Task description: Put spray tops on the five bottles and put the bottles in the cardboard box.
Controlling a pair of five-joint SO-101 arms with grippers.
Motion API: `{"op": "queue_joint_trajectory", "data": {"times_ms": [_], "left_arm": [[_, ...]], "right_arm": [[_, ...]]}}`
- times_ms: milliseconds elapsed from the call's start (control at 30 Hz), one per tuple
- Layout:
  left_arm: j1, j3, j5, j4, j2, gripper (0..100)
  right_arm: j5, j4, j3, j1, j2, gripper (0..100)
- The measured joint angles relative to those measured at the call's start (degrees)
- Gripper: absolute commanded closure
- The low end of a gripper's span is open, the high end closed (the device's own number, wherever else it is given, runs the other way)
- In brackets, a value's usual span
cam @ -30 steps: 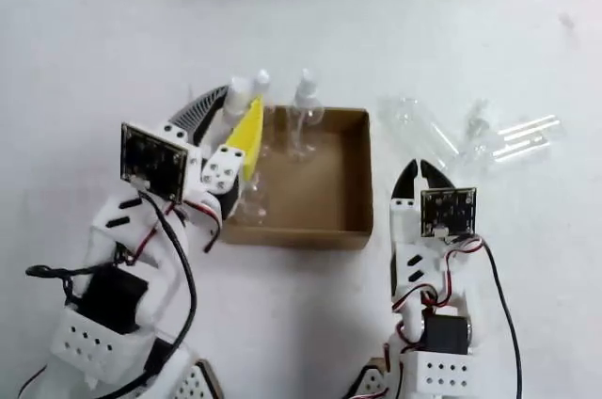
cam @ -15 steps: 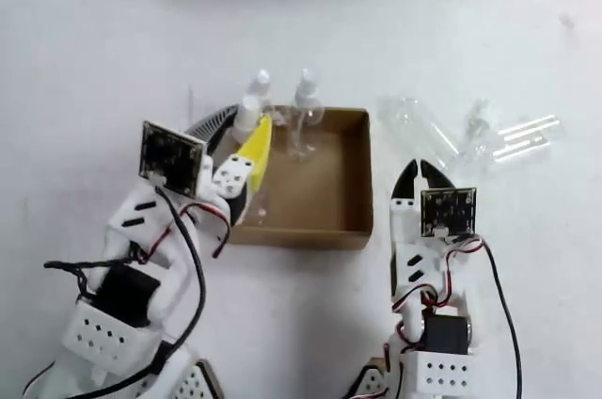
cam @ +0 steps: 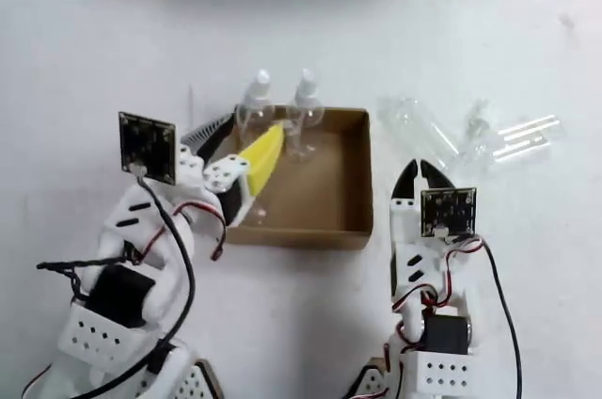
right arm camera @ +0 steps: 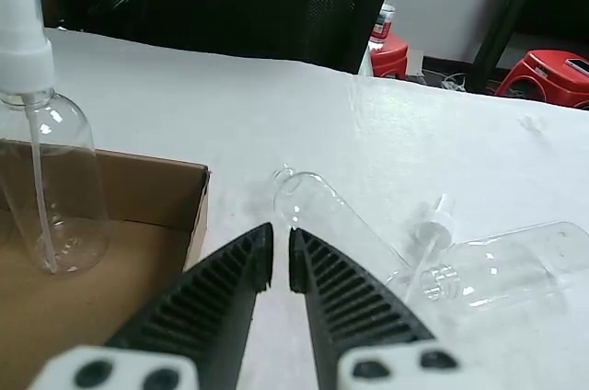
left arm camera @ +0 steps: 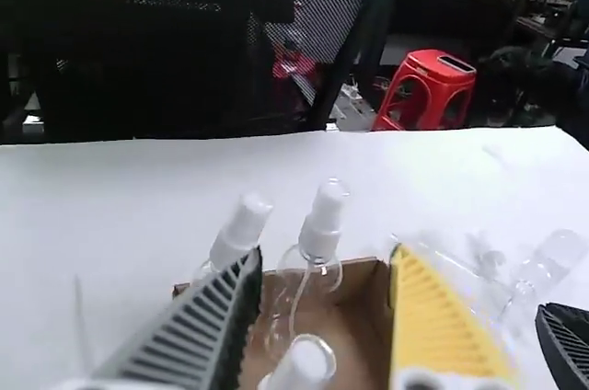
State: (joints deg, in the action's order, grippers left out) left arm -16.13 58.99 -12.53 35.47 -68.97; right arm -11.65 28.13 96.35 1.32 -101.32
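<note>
Left claw is spread wide over the cardboard box, with a capped bottle standing between its fingers. Two more capped bottles stand just beyond. Right claw, nearly closed and empty, sits beside the box. Ahead of it lie two uncapped bottles and a spray top.

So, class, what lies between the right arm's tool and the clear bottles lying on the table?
Only bare table lies between the right tool and the nearest lying bottle; the high view and the right wrist view both show it.
</note>
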Motion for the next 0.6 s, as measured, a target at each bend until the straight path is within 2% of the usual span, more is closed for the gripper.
{"op": "queue_joint_trajectory", "data": {"times_ms": [167,433,600], "left_arm": [[4.84,-3.96,0.18,3.52,0.0,79],[17.05,-12.4,0.18,20.13,0.0,79],[24.44,-10.2,0.18,22.33,-0.09,79]], "right_arm": [[0.0,0.0,0.0,0.0,0.0,97.7],[0.0,0.0,0.0,0.0,0.0,97.7],[0.0,0.0,0.0,-0.62,0.0,97.6]]}}
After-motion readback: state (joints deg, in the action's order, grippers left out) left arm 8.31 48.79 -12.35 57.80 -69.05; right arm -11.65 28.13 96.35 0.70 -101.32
